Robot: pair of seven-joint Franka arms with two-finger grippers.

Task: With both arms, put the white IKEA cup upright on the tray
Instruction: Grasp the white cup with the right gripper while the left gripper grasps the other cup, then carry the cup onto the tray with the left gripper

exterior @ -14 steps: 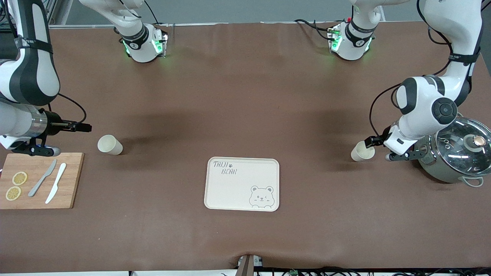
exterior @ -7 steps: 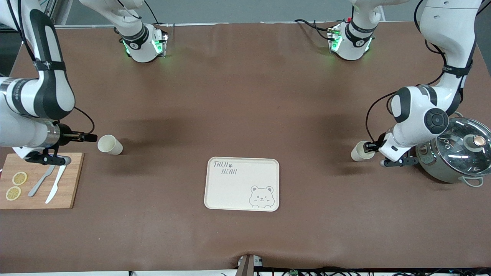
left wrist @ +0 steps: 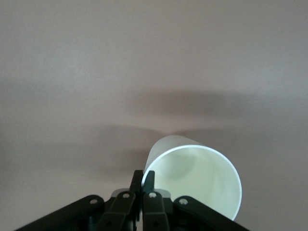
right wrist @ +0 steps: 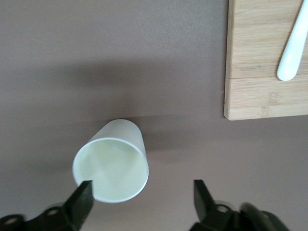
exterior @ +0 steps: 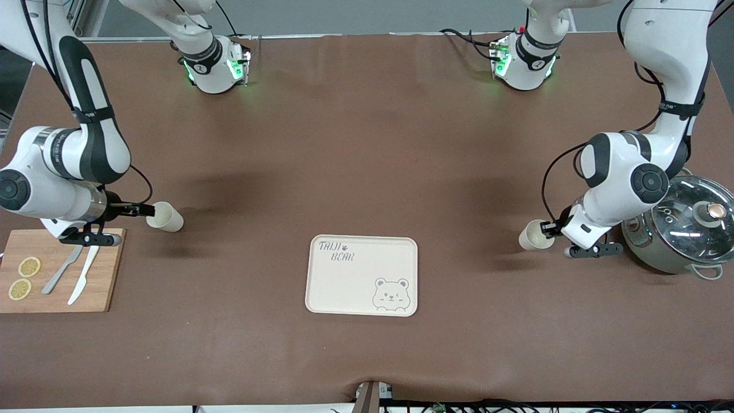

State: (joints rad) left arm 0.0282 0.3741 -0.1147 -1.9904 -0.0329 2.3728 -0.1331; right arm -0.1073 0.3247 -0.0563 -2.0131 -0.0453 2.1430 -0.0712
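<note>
Two white cups stand upright on the brown table. One cup [exterior: 164,217] stands toward the right arm's end. My right gripper [exterior: 143,210] is open at its mouth. In the right wrist view this cup [right wrist: 113,166] lies off-centre between the open fingers [right wrist: 85,195], with one fingertip overlapping its rim. The other cup [exterior: 532,236] stands toward the left arm's end. My left gripper [exterior: 549,229] is shut on its rim. In the left wrist view the fingers [left wrist: 137,179] pinch the rim of this cup [left wrist: 197,180]. The cream bear tray [exterior: 344,287] lies empty between the two cups, nearer the front camera.
A wooden cutting board [exterior: 106,269] with lemon slices [exterior: 28,267] and two knives [exterior: 83,274] lies under the right arm; it also shows in the right wrist view [right wrist: 260,72]. A lidded pot [exterior: 682,229] stands beside the left arm.
My right gripper has come down to its cup's mouth. My left gripper and its cup have shifted slightly toward the tray and the front camera.
</note>
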